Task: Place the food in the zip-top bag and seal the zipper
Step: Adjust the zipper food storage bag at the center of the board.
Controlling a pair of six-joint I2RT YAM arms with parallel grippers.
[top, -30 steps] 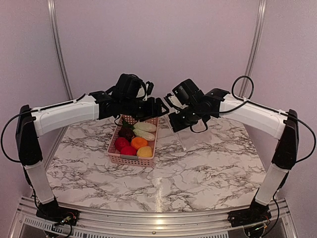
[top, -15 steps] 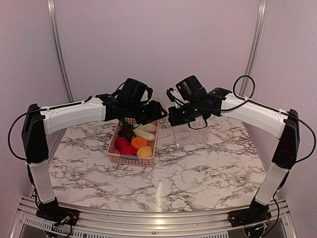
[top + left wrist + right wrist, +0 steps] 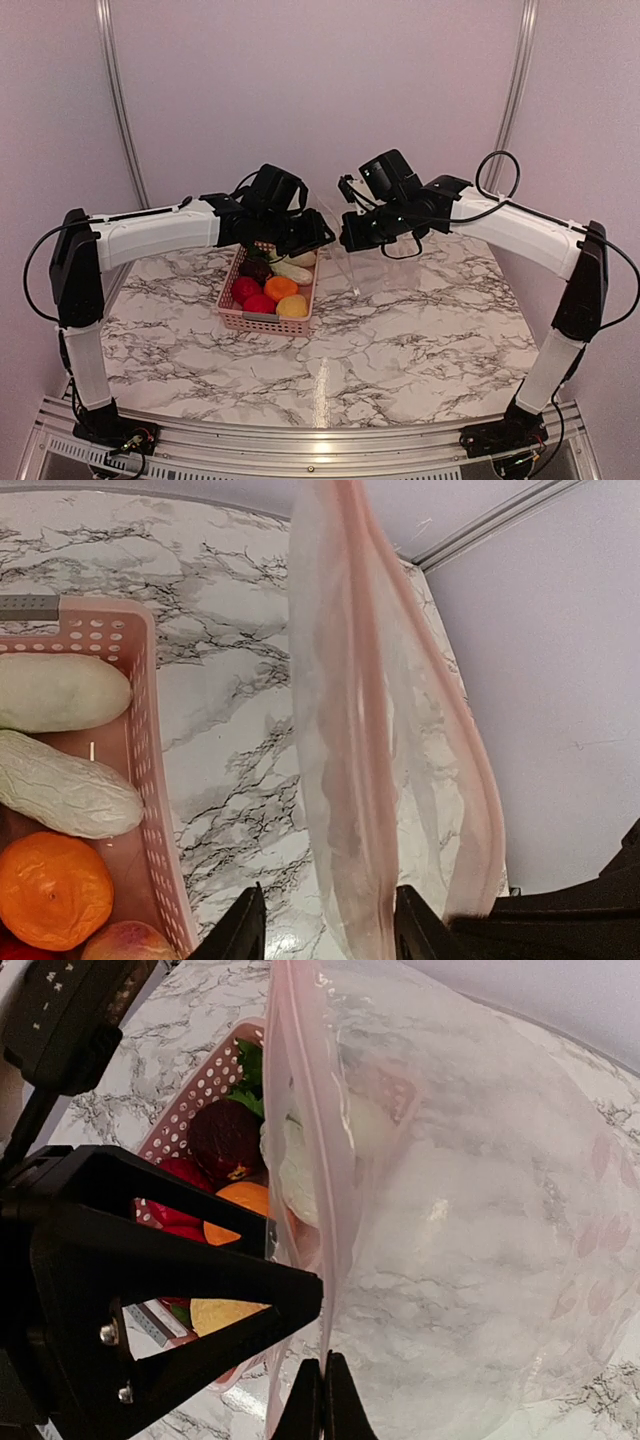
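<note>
— Since the right pincer (image 3: 322, 1372) is pressed together on one lip of the zip-top bag (image 3: 450, 1210), is that why the bag hangs in the air instead of lying flat on the surface (image 3: 400, 340)?

— I judge so. It pinches the film right at the zipper (image 3: 300, 1110), the pinkish strip along the mouth. The bag dangles from that grip with its mouth edge turned towards the other arm. Whether its bottom touches the marble I cannot tell.

— And the left pincer (image 3: 328, 895)?

— Spread, one finger on each side of the bag's mouth edge, with film hanging between them. I see no pinch there yet. My guess is that it is placed to take the free lip, so the two arms can pull the mouth apart.

— Where is the food (image 3: 268, 285)?

— All that I can see lies in the pink basket (image 3: 262, 322), just beside the hanging bag and lower. There is the orange piece (image 3: 52, 888), two white oblong ones (image 3: 60, 692), and red, dark purple and yellow pieces. Nothing is inside the bag.

— Why hold the bag so near the basket?

— Probably to keep each carry short once the mouth stands open. The risk I would name is that thin glossy film can slip. The left fingers may also catch both layers together, which would leave the mouth shut.
</note>
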